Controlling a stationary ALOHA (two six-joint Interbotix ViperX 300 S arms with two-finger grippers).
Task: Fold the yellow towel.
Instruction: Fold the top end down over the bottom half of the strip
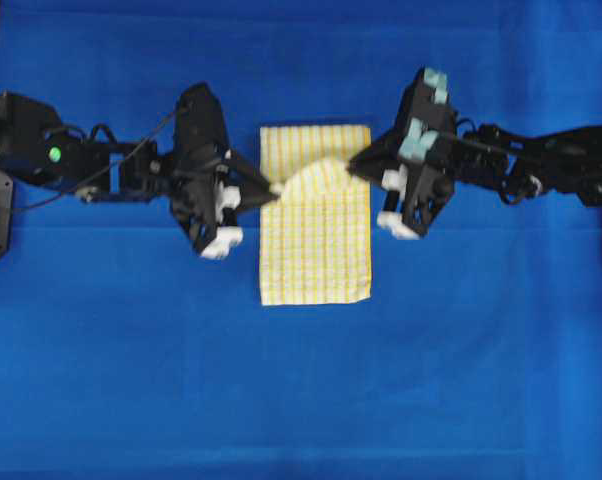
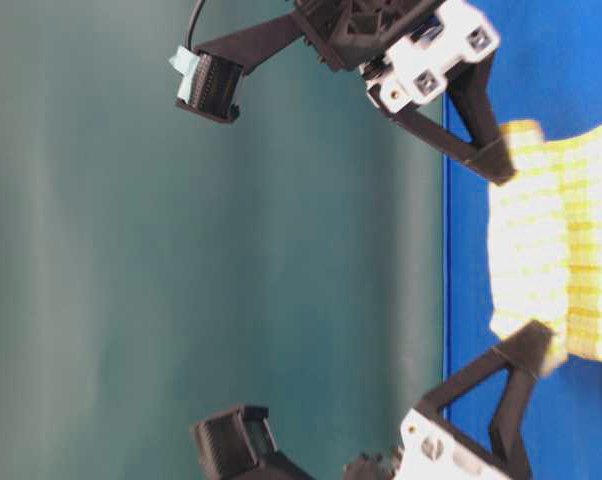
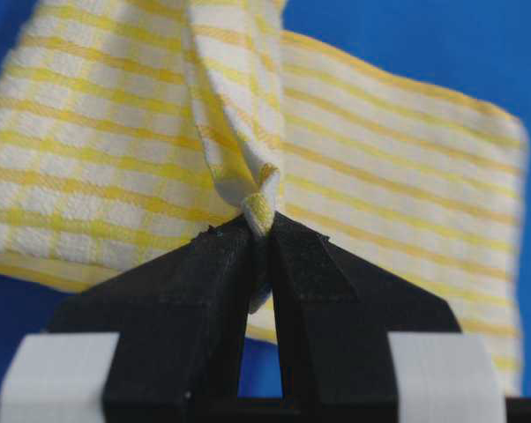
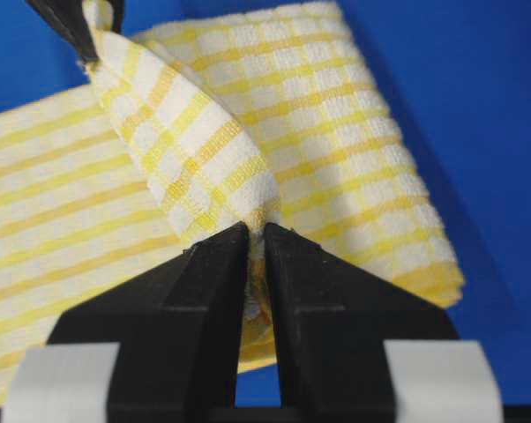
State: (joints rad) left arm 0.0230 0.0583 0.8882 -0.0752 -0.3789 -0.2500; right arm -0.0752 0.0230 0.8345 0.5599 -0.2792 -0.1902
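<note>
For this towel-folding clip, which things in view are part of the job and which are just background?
Part of the job:
yellow towel
left gripper, shut on the towel's edge
right gripper, shut on the opposite edge

Just background:
blue cloth covering the table

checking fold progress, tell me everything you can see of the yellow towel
The yellow towel is a thin woven cloth, white with fine yellow check stripes and a yellow hem. It lies as a narrow rectangle on the blue cloth, between the arms. The left gripper and right gripper are each shut on an edge, pinching it into a bunched point and lifting a raised ridge across the towel's upper half. The lower part lies flat.
</note>
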